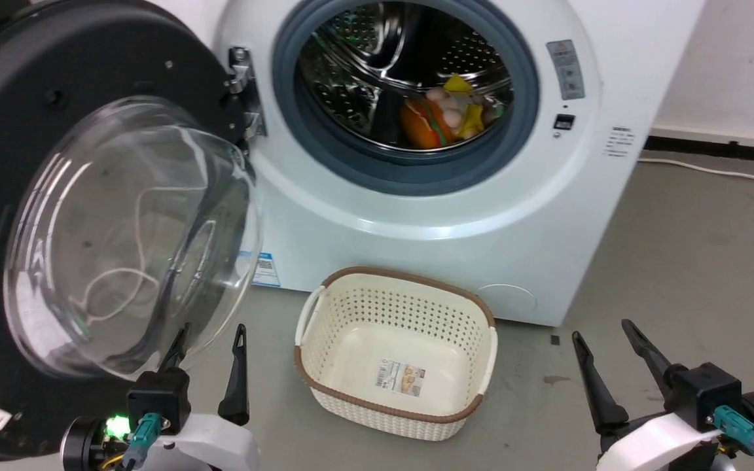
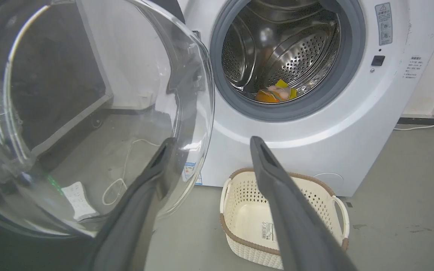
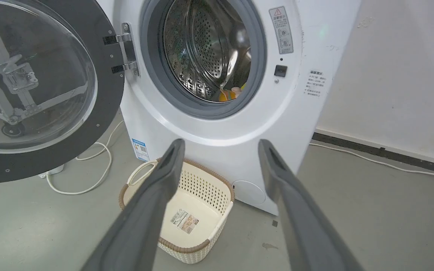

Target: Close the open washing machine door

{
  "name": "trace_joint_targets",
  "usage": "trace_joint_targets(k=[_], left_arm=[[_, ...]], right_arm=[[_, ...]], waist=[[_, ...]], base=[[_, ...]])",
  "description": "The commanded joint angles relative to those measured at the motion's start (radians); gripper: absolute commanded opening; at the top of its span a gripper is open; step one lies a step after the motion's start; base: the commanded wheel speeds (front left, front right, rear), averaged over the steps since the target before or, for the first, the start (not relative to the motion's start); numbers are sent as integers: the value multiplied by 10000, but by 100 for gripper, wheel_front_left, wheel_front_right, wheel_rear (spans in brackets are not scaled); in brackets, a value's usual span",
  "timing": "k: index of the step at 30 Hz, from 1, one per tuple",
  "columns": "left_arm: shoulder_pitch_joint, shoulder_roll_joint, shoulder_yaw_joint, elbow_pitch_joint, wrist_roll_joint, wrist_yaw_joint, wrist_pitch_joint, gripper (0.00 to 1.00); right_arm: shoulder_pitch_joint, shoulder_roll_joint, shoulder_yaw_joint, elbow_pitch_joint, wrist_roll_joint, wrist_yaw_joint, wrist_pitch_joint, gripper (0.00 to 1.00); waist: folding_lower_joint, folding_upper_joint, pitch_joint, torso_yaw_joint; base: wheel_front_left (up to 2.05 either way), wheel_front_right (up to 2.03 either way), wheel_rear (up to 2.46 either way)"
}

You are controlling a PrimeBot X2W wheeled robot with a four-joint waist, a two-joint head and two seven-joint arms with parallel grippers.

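The washing machine door [image 1: 122,229] stands swung wide open on the robot's left, hung from a metal hinge [image 1: 243,85] at the left edge of the washing machine [image 1: 416,216]. Its clear glass bowl bulges toward the camera. The steel drum [image 1: 403,59] behind the grey gasket is uncovered, with orange and yellow soft items [image 1: 446,114] lying at its bottom.

The left gripper [image 1: 212,330] sits just under the bowl's lower edge, fingers spread and holding nothing. In the left wrist view its left finger [image 2: 153,177] overlaps the glass rim. I cannot tell whether they touch.

The right wrist view shows the door more face-on, black rim around the glass, and a white cable [image 3: 96,177] looped on the grey floor [image 1: 678,261] beneath it.

A cream perforated basket [image 1: 377,307] stands on the floor just in front of the machine, between the two grippers. The right gripper [image 1: 601,328] is low on the right, well apart from the door, fingers parted and empty.
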State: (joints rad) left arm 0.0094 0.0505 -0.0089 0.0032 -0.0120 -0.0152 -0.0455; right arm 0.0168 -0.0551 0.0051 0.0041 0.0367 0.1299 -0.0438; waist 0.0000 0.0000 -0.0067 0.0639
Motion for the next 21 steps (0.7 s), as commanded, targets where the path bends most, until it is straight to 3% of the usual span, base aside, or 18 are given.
trace_joint_targets(k=[1, 21], left_arm=[[80, 3, 24, -56, -56, -66, -104, 100], [334, 3, 343, -479, -222, -8, -521, 100]], right_arm=[[127, 10, 46, -39, 79, 2, -122, 100], [-281, 18, 913, 302, 166, 3, -540, 100]], waist=[[0, 0, -24, 181], [0, 0, 137, 1353]], base=[[0, 0, 0], [0, 0, 0]])
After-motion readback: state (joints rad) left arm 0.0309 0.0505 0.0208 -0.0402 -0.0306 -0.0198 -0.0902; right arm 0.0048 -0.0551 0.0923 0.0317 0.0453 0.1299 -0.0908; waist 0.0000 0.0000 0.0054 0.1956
